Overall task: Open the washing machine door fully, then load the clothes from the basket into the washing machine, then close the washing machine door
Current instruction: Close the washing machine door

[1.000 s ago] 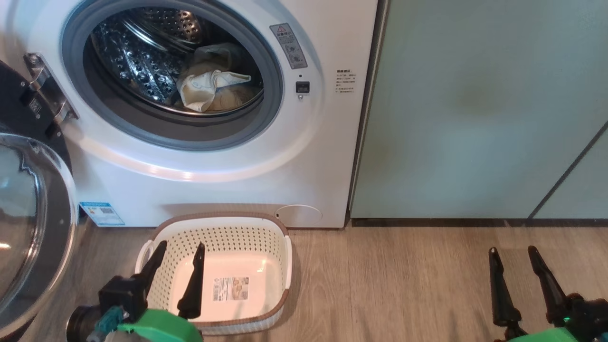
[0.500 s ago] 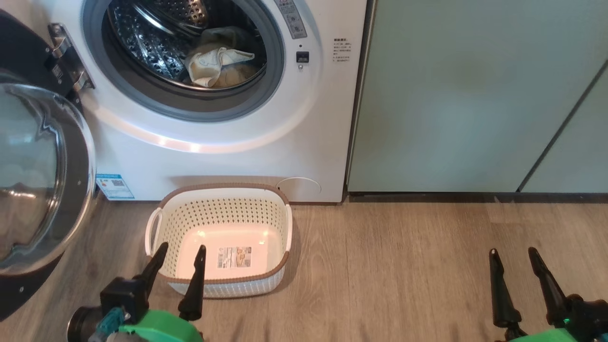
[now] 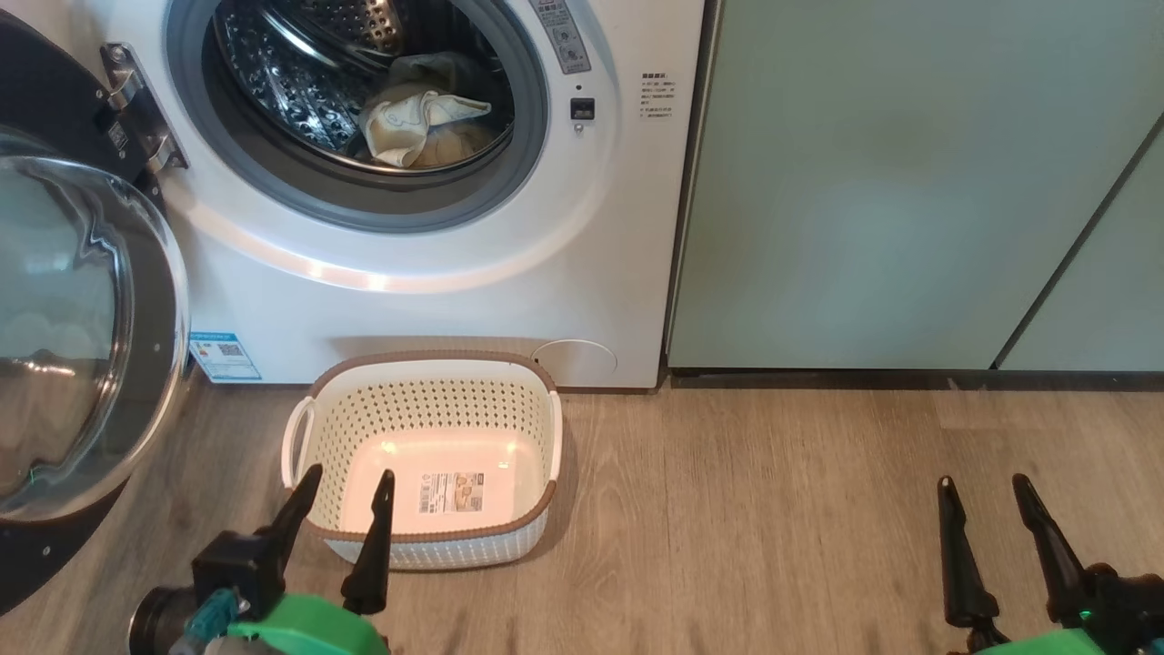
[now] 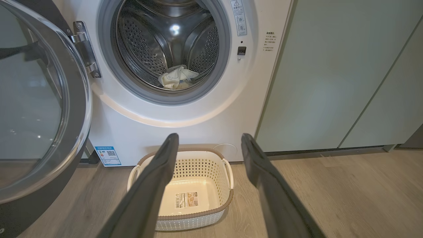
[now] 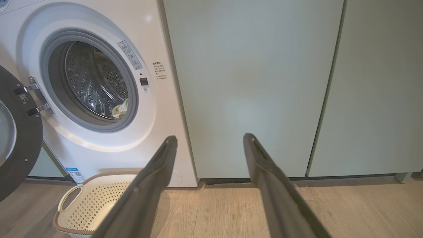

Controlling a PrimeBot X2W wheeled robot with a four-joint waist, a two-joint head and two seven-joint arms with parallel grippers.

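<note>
1. Left claw (image 3: 350,471): its two dark fingers stand wide apart with nothing between them. It hangs low at the left of the head view, its fingertips over the near edge of the basket (image 3: 427,409).
2. Right claw (image 3: 983,479): its fingers are likewise spread and it grips nothing. It hangs over bare wooden floor (image 3: 773,528), well to the right of the basket, in front of the pale green cabinet doors (image 3: 873,182).
3. Basket: it stands upright on the floor, just in front of the washing machine (image 3: 436,309). Its white bottom and label (image 3: 450,491) are in plain sight.
4. Washing machine: the grey-ringed round opening is uncovered and the metal drum is visible. A blue sticker (image 3: 223,355) sits at its lower left corner.
5. Clothes (image 3: 414,127): a pale cream pile lies inside the drum, low and towards the front of the opening.
6. Washing machine door (image 3: 64,318): it is swung out to the left on its metal hinge (image 3: 136,109) and stands wide open, its glass bowl bulging outward.
</note>
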